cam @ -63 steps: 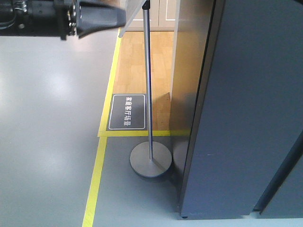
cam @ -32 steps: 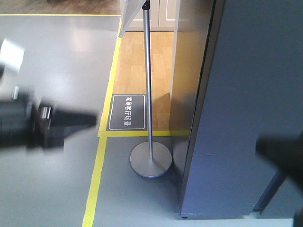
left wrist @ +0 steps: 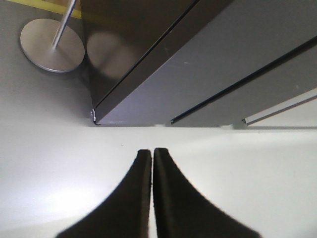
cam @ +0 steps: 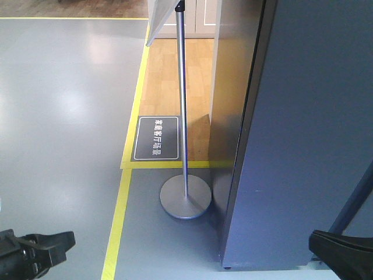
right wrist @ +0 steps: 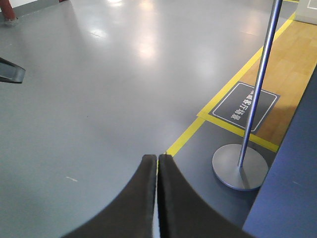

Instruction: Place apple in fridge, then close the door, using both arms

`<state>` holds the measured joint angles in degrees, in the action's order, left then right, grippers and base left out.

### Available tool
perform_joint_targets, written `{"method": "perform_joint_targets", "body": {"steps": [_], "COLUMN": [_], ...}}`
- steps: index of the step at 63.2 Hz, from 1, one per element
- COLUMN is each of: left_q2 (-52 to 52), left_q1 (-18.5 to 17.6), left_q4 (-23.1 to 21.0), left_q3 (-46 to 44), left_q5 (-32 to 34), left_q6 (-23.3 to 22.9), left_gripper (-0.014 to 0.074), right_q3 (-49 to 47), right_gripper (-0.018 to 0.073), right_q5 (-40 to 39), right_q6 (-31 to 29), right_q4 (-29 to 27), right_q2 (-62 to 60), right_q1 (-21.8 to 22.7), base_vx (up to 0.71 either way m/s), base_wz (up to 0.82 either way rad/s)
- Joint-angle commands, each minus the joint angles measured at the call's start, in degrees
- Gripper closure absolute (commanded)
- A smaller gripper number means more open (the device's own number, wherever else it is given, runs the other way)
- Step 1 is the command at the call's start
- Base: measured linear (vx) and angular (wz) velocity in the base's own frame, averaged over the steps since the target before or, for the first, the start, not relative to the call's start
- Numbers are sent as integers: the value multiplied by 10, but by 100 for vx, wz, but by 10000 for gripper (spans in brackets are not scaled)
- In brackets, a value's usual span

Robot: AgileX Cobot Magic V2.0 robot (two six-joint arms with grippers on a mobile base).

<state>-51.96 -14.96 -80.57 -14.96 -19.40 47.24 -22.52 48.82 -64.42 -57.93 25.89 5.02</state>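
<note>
Left black gripper [left wrist: 151, 151] jaws pressed together, nothing between them, hanging over a pale white surface [left wrist: 59, 168] with the tall dark grey fridge [left wrist: 208, 64] just ahead, door shut. Right black gripper [right wrist: 157, 157] likewise fully closed and holding nothing, above grey floor [right wrist: 89, 89], yellow tape line [right wrist: 185, 135] right at its tips, silver pole stand with round base [right wrist: 240, 166] ahead-right. Small red apple not visible in any view, location unknown.
</note>
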Motion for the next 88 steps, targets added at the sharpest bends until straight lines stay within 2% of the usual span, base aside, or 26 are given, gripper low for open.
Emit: {"method": "perform_joint_targets", "body": {"steps": [1, 11, 21, 41, 44, 53, 57, 61, 63, 70, 77, 80, 88], "left_q2": [5, 3, 4, 4, 4, 4, 4, 4, 4, 4, 4, 4, 4], "left_q1": [-5, -5, -5, -5, -5, -5, -5, -5, -5, -5, -5, -5, -5], "left_q4": [-36, -113, -218, -217, -217, -217, -215, -213, -213, -217, -217, -217, -216], "left_q3": [-24, -26, -26, -25, -25, -25, -25, -25, -25, -19, -16, -16, -16], "left_q5": [2, 1, -6, -35, -39, -42, -34, -28, -24, -10, 7, 17, 29], "left_q6": [3, 3, 2, -5, -22, -128, -136, -113, -86, 38, 141, 158, 158], "left_gripper": [604, 604, 603, 604, 604, 604, 604, 604, 604, 604, 604, 604, 604], "right_q3": [-14, -14, -14, -14, -14, -14, -14, -14, -14, -14, -14, -14, -14], "right_gripper": [564, 564, 564, 564, 564, 564, 564, 564, 564, 564, 564, 564, 564], "right_q5": [-18, -18, -18, -18, -18, -18, -18, -18, -18, -17, -17, -17, -17], "right_q6": [-4, -4, -4, -1, -1, -1, -1, -1, -1, -1, -1, -1, -1], "right_q4": [-30, -30, -30, -30, -30, -30, -30, -30, -30, -30, -30, -30, -30], "right_q2": [4, 4, 4, 4, 4, 4, 4, 4, 4, 4, 4, 4, 4], "right_q1": [1, 1, 1, 1, 1, 1, 1, 1, 1, 1, 1, 1, 1], "base_vx": [0, 0, 0, 0, 0, 0, 0, 0, 0, 0, 0, 0, 0], "base_wz": [0, 0, 0, 0, 0, 0, 0, 0, 0, 0, 0, 0, 0]}}
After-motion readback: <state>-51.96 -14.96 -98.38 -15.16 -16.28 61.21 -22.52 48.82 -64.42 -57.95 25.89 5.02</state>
